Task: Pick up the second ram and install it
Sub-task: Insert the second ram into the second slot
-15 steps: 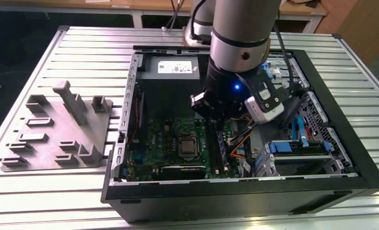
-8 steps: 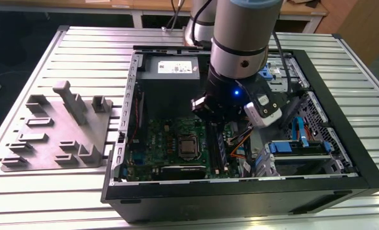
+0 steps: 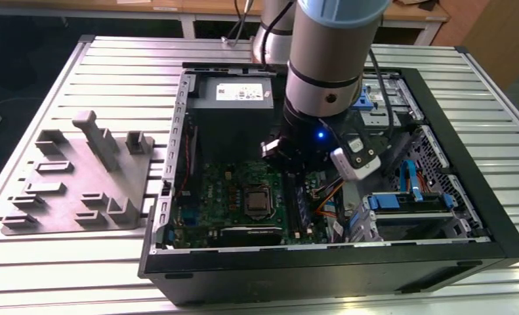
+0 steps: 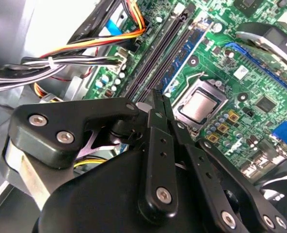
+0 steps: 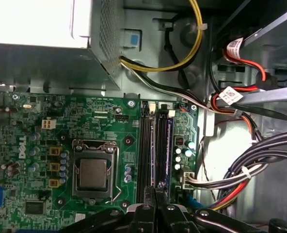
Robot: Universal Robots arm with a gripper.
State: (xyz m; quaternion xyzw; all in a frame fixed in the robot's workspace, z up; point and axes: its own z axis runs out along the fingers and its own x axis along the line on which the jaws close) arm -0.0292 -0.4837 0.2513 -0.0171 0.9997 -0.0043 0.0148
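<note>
Arm (image 3: 329,59) is down inside the case (image 3: 329,266), centre of the exterior view, with its wrist over the slots (image 3: 296,209) just below centre. Gripper (image 4: 155,99) is pinched closed, tips together, nothing visible between them.

The ram (image 4: 189,51), a blue-green stick, stands on edge in the slot row, just beside the tips in both wrist views. I cannot tell whether the tips touch its top edge.

It looks light, thin and stiff, but brittle. Chips and bottom contacts are no place to squeeze. Better the bare long edge or the short ends, kept square to the slot.

The other dark slots lie between ram and CPU socket (image 5: 92,172). Cables (image 5: 250,170) crowd the ram's far side, near enough to snag a finger. A grey tray (image 3: 75,177) sits at the exterior view's left.
</note>
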